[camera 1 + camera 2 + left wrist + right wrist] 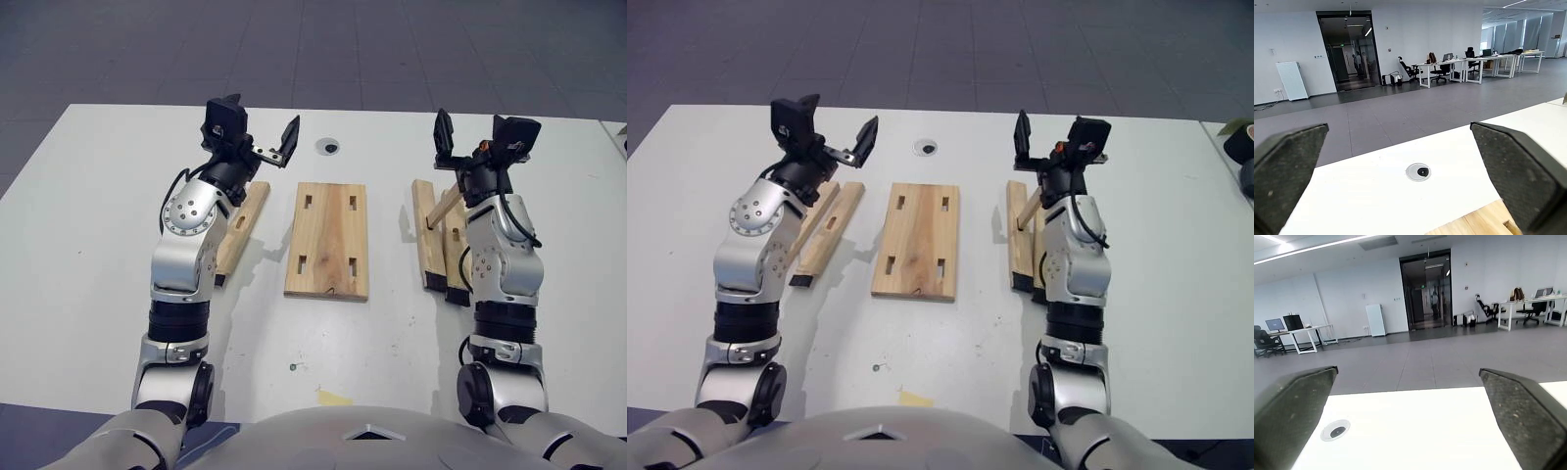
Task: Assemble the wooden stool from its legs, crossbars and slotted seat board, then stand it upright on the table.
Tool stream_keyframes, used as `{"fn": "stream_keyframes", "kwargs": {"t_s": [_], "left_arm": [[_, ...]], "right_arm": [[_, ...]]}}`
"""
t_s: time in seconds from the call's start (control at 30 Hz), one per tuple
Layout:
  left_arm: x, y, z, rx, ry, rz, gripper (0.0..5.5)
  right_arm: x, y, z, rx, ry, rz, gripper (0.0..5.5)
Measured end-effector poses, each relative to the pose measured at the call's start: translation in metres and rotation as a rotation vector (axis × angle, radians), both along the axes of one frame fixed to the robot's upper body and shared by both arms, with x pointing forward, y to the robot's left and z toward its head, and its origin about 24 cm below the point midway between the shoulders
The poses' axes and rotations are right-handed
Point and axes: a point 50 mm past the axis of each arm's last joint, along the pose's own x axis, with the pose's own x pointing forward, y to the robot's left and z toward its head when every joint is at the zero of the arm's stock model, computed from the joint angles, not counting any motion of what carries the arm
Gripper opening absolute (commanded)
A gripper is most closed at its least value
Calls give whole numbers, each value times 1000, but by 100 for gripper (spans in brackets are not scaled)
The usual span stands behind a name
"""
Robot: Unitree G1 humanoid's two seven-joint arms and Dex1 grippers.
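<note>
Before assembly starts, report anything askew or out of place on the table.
A thin pale wooden crossbar stands up from one of the pale wooden legs to the right of the flat slotted wooden seat board. Nothing looks damaged or spilled.

Left gripper [262, 134] and right gripper [479, 131] raised, open

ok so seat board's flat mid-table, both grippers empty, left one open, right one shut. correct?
One thing is off: the right gripper is open, not shut. The right wrist view shows its fingers spread wide with nothing between them. The rest holds: the seat board lies flat mid-table, and the left gripper is open and empty.
</note>
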Motion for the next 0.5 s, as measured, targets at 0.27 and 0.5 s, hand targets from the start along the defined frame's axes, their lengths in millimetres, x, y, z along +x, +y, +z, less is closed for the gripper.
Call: {"fn": "stream_keyframes", "kwargs": {"t_s": [0.27, 0.5], "left_arm": [[-1, 2, -3, -3, 10, 14, 540], [-5, 5, -10, 3, 37, 26, 540]], "right_arm": [[-26, -2, 74, 58, -295, 137, 538], [-62, -5, -24, -26, 40, 172, 538]]}}
